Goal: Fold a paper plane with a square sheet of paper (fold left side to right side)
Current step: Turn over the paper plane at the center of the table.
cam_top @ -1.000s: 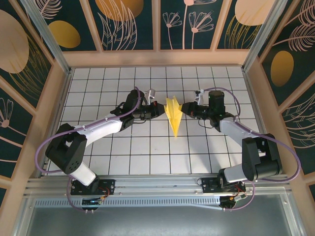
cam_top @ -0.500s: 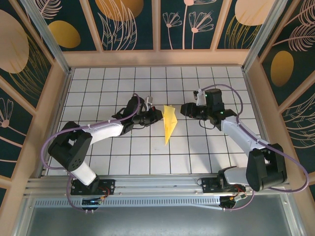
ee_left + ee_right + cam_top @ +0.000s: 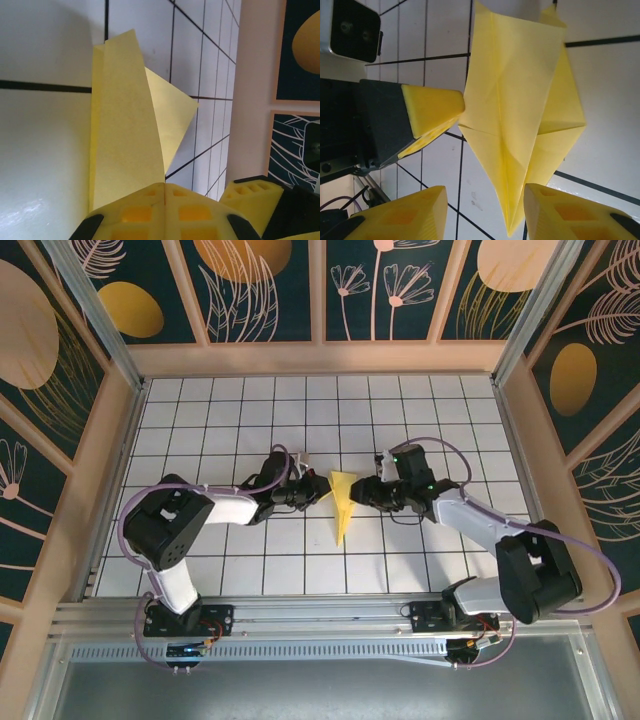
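White tiled worktop (image 3: 250, 560), dark grid lines, and near its middle the yellow paper plane (image 3: 343, 502), nose pointing to six o'clock.

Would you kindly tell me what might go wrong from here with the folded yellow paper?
1. Only the left claw pinches the paper plane, at one edge, while the right claw stands open; the plane may sag or swivel in that single grip.
2. Its flaps splay apart in the left wrist view, so the creases may spring open.
3. The plane's tip sits between the right claw's fingers; a sideways move might snag and crumple it.
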`<action>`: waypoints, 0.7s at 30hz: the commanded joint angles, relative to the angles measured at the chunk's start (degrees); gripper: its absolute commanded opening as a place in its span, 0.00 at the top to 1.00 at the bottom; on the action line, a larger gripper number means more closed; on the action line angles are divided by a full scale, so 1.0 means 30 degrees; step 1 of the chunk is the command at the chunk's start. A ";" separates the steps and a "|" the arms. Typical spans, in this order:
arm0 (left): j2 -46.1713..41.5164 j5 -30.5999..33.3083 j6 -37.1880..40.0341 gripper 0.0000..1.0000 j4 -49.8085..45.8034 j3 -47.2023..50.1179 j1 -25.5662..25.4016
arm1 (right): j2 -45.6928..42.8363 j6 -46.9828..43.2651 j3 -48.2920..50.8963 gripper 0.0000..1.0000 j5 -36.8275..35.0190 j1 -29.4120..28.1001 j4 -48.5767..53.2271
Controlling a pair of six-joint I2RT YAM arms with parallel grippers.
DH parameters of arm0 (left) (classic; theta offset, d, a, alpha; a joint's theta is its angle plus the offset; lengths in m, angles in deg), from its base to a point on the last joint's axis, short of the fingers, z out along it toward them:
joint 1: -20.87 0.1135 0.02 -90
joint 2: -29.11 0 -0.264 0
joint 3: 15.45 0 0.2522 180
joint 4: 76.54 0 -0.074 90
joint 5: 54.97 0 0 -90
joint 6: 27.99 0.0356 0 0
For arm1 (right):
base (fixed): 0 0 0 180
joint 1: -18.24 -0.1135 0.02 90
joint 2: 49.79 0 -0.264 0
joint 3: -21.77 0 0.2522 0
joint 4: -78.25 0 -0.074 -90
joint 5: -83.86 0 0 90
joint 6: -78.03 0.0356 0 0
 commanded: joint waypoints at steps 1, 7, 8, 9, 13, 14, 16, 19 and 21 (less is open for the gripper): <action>0.0316 -0.0774 -0.0698 1.00 0.1936 0.0271 0.0095 | 0.0856 0.0535 -0.0250 0.54 -0.1078 -0.0494 0.0250; 0.0149 -0.0920 -0.0615 1.00 0.2173 0.0714 0.0320 | 0.2075 0.0602 -0.0909 0.54 -0.2064 -0.1064 0.0915; 0.0116 -0.0963 -0.0600 1.00 0.2200 0.0802 0.0378 | 0.2301 0.0624 -0.1020 0.55 -0.2111 -0.1176 0.0951; 0.0092 -0.0953 -0.0589 1.00 0.2202 0.0870 0.0415 | 0.2487 0.0584 -0.1130 0.55 -0.2175 -0.1264 0.1020; 0.0117 -0.0958 -0.0558 1.00 0.2274 0.0970 0.0458 | 0.3239 0.0572 -0.1439 0.56 -0.2200 -0.1391 0.0921; 0.0147 -0.0982 -0.0557 1.00 0.2324 0.0967 0.0452 | 0.3384 0.0623 -0.1471 0.56 -0.2129 -0.1391 0.0796; 0.0203 -0.1018 -0.0566 1.00 0.2319 0.0936 0.0459 | 0.3629 0.0660 -0.1552 0.55 -0.2052 -0.1391 0.0677; 0.0233 -0.1012 -0.0501 1.00 0.2275 0.0909 0.0475 | 0.3991 0.0704 -0.1646 0.55 -0.2009 -0.1853 0.0596; 0.0220 -0.0997 -0.0469 1.00 0.2203 0.0909 0.0476 | 0.4156 0.0715 -0.1648 0.55 -0.1936 -0.1940 0.0535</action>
